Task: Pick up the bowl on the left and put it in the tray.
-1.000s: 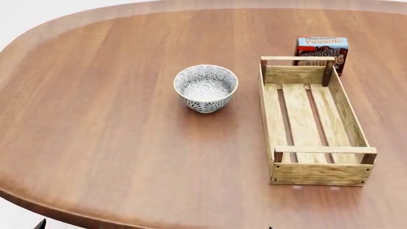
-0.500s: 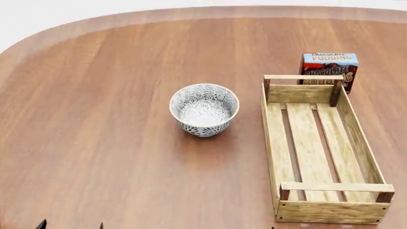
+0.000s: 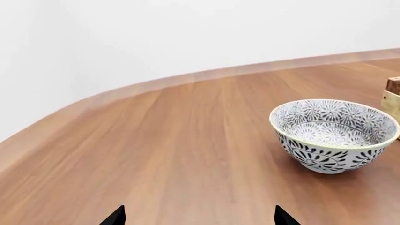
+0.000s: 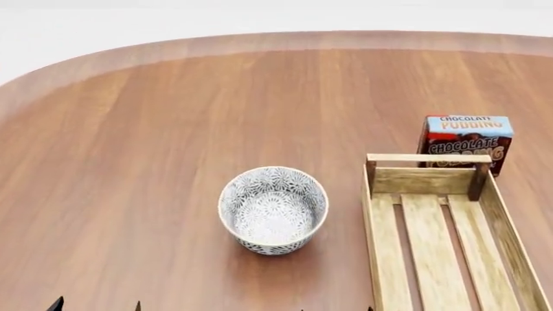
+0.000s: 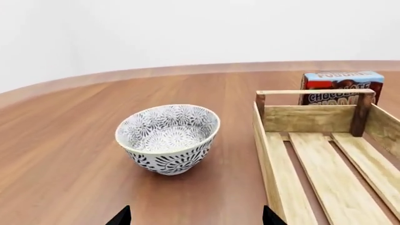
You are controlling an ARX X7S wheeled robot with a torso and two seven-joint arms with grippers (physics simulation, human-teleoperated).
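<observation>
View shifted forward over the table [image 4: 129,129], bowl [image 4: 273,208] empty beside empty tray [image 4: 432,246], both hands' fingers spread apart.

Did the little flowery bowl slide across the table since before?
No. The bowl sits lower in the head view, but so do the tray and pudding box. Its spot beside them is unchanged, so the camera moved, not the bowl.

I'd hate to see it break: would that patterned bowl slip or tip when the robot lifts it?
The bowl looks like glazed ceramic, so probably stiff, smooth and breakable if dropped. Its round sides narrow to a small foot, so a push near the rim might tip it. It appears empty, so likely light.
</observation>
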